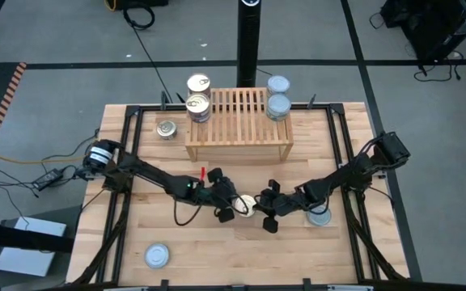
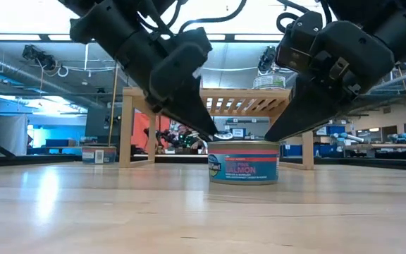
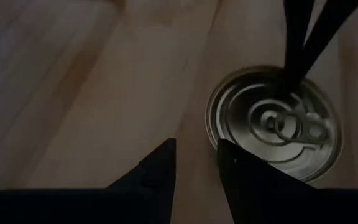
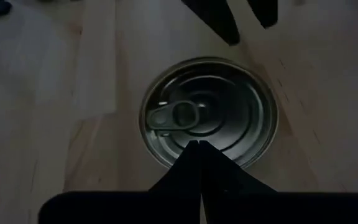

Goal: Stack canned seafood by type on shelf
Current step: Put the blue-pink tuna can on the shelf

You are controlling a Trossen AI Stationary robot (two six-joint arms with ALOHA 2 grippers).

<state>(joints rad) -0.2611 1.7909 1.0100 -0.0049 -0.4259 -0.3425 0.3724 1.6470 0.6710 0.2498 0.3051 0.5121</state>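
A silver-lidded pull-tab tin (image 1: 247,205) labelled salmon (image 2: 243,164) stands upright on the tabletop in front of the shelf (image 1: 239,121). My left gripper (image 3: 196,146) hovers at the tin's left rim, its fingers a narrow gap apart. My right gripper (image 4: 199,144) is shut, and its tips are over the lid (image 4: 229,112) from the right. On the shelf's slats stand two gold-lidded tins (image 1: 198,105) at the left end and two blue-silver tins (image 1: 278,105) at the right end. My left gripper slants down from the table's left, with one fingertip (image 3: 232,152) beside the tin's rim (image 3: 213,118); I cannot tell whether it touches. My right gripper slants down from the right, its shut tips at the lid's edge (image 2: 272,142); whether they touch, I cannot tell.
A blue-silver tin (image 1: 320,217) sits under my right arm. Another (image 1: 157,256) lies near the table's near left corner. A gold-lidded tin (image 1: 167,128) stands left of the shelf. A black post (image 1: 249,40) rises behind the shelf.
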